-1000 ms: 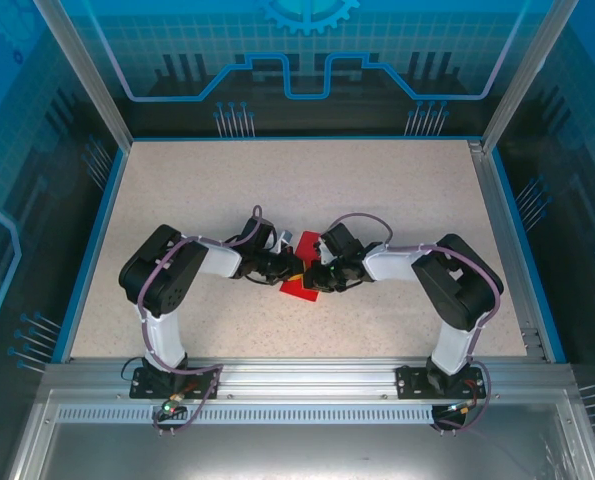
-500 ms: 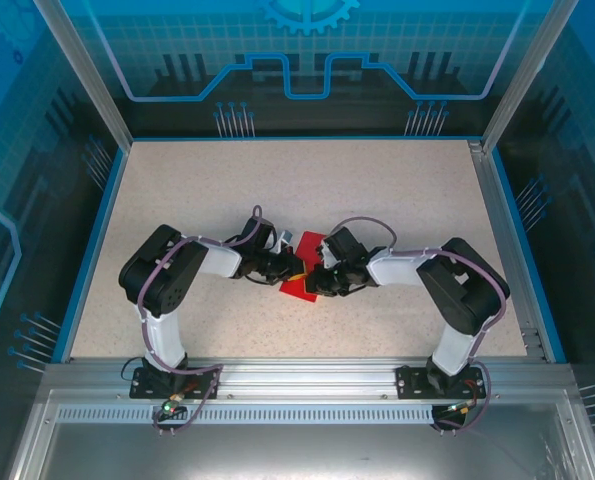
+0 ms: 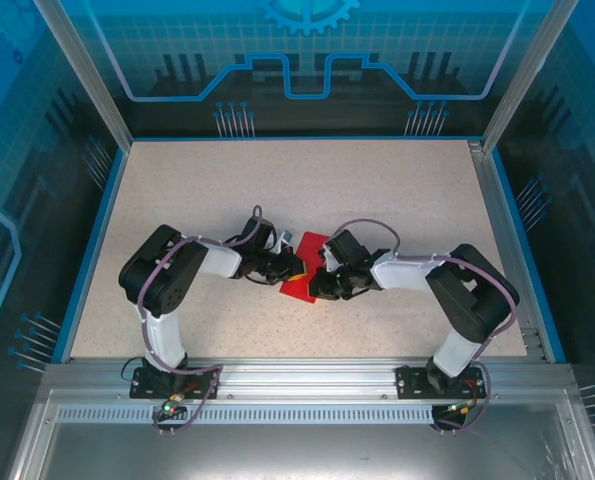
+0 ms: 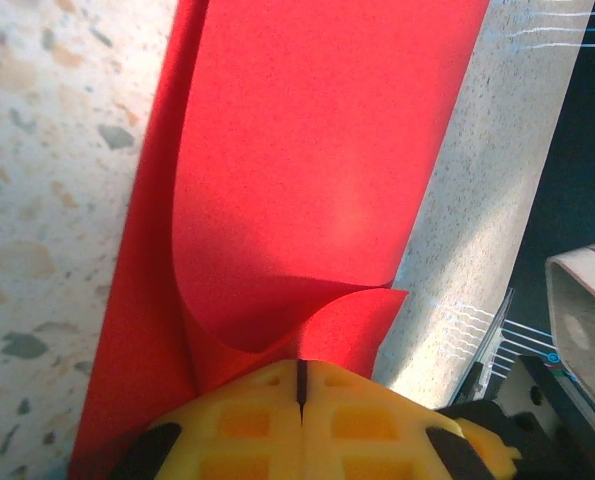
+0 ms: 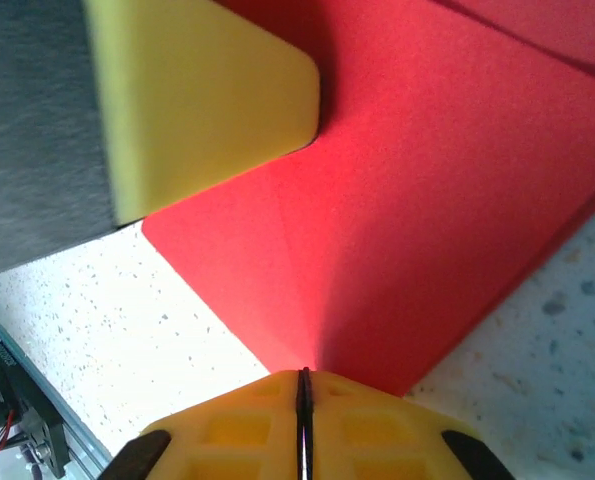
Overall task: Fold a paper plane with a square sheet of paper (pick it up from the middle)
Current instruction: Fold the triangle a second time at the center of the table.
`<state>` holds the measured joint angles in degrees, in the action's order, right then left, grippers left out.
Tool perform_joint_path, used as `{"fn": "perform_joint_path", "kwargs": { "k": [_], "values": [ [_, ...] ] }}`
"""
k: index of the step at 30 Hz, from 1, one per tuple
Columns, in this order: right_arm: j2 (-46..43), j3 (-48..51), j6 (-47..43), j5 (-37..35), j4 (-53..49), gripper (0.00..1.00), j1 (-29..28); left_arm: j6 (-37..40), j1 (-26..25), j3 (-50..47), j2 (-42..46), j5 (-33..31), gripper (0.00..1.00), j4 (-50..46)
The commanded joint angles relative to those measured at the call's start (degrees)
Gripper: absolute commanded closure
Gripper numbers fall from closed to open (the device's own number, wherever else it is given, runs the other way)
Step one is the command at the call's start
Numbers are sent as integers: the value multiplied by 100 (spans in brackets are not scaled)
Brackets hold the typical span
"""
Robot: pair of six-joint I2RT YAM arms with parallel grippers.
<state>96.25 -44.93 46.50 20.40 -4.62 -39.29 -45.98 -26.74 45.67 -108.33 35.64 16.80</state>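
The square sheet of paper (image 3: 300, 284) is bright red and lies partly folded on the speckled table between my two grippers. In the left wrist view the paper (image 4: 307, 150) runs away from me, one corner flap curling up into my shut left gripper (image 4: 299, 372). My left gripper (image 3: 295, 268) pinches that flap. In the right wrist view the paper (image 5: 407, 200) rises in a soft crease to my right gripper (image 5: 302, 378), which is slightly open at its near edge. My right gripper (image 3: 315, 284) meets the paper from the right. The left gripper's yellow finger (image 5: 197, 95) rests on the paper's left side.
The speckled table (image 3: 207, 190) is bounded by a blue rim (image 3: 87, 250) and glass walls. A metal rail (image 3: 297, 375) with both arm bases runs along the near edge. The two wrists sit almost touching over the paper.
The right arm's elbow has swung outward to the right and the wrist has turned slightly. Its jaws have closed a little further. The left arm has stayed still.
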Motion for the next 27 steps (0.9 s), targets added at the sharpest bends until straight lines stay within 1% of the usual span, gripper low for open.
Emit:
{"fn": "perform_joint_path", "kwargs": {
  "k": [1,7,13,19,24,27],
  "values": [
    [-229,-95,26,76,-73,92,-66,216,-24,-174,-30,-252,99,-527],
    [66,-157,207,169,189,92,-88,212,-23,-173,-12,-223,99,-499],
    [472,9,315,273,277,92,-123,203,-16,-187,-15,-215,99,-494],
    [292,410,389,319,418,91,-141,203,-24,-198,-21,-259,99,-511],
    [47,402,276,311,243,90,-152,177,-24,-197,-35,-268,99,-510],
    [61,434,258,333,228,90,-166,177,-16,-197,-47,-268,99,-505]
  ]
}}
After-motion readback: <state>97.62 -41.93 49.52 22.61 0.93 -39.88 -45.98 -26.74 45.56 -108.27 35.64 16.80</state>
